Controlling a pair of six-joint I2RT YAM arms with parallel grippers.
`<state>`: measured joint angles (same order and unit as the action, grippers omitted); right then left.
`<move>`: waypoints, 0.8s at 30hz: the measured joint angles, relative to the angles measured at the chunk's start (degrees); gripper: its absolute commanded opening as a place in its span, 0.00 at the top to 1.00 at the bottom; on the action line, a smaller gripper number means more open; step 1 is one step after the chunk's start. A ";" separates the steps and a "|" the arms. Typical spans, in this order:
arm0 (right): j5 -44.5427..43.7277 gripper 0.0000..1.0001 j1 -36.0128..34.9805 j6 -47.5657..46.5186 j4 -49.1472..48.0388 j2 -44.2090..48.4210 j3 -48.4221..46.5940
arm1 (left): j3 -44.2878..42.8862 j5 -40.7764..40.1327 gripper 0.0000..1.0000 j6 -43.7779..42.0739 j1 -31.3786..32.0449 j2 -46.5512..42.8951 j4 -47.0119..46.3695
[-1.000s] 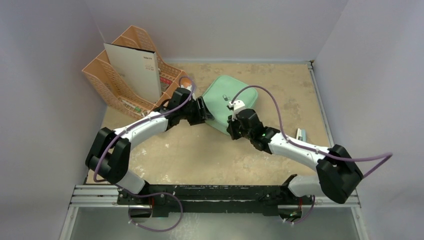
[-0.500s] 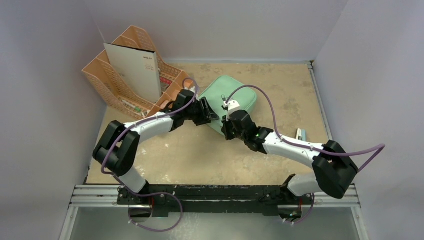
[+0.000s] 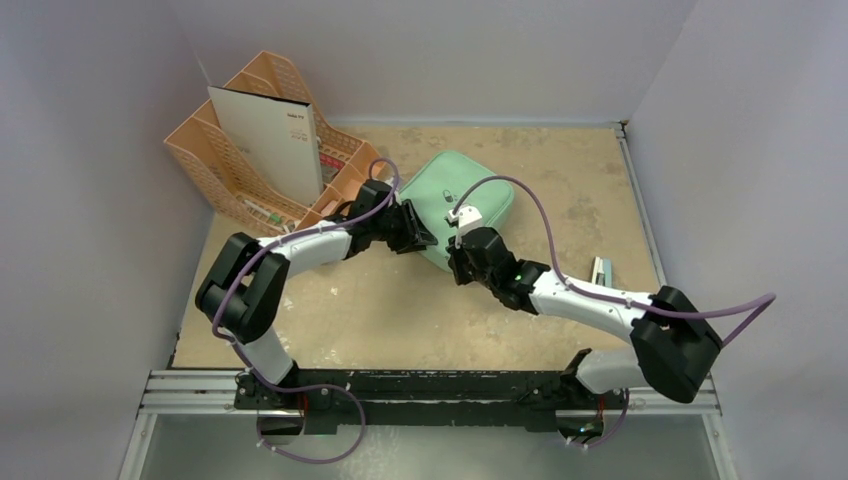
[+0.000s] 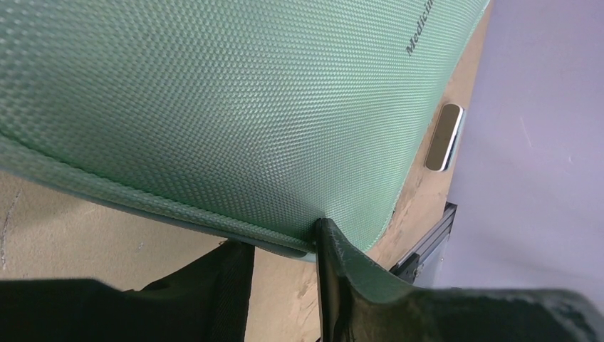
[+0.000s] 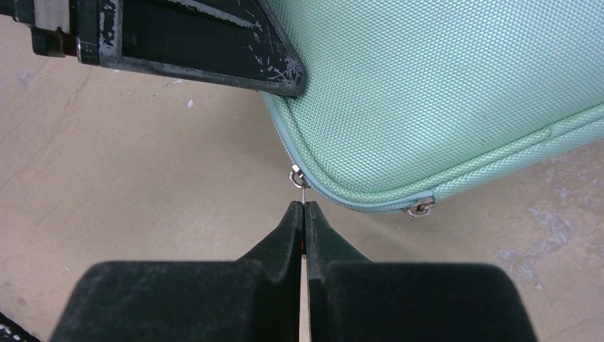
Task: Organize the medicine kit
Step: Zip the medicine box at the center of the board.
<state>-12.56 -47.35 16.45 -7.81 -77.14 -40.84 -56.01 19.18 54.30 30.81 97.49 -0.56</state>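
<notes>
Tan tabletop: right pincer pinches medicine kit's zipper pull; left pincer narrowly straddles its rim.

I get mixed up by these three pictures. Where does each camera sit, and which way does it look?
Top external: high behind the arms, looking down on the table, medicine kit and peach organizer; both arms show.
Left wrist: on the left arm, looking close along the kit's top; the left gripper straddles its rim.
Right wrist: on the right arm, facing the kit's corner; the right gripper pinches a zipper pull.
Shared: every view shows the kit; the right wrist view also catches a left finger.
</notes>
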 measured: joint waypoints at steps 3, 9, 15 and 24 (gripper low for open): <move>-0.50 1.00 -0.02 -1.73 0.31 1.18 0.83 | -0.15 -0.15 0.75 -0.48 0.00 0.00 0.44; -1.97 1.00 -0.15 -6.47 0.63 3.43 2.69 | -0.70 -0.28 0.75 -1.27 0.00 0.00 1.53; -3.61 1.00 2.12 -9.01 3.23 5.38 2.97 | -1.73 -0.04 0.75 -3.17 -0.48 0.13 3.43; 0.79 1.00 6.99 -8.46 2.73 7.26 4.35 | -4.76 2.08 0.73 -5.81 -0.57 2.27 5.40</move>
<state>-11.77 -40.36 7.99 -5.08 -69.89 -36.49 -60.77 21.26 48.49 30.24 99.77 4.84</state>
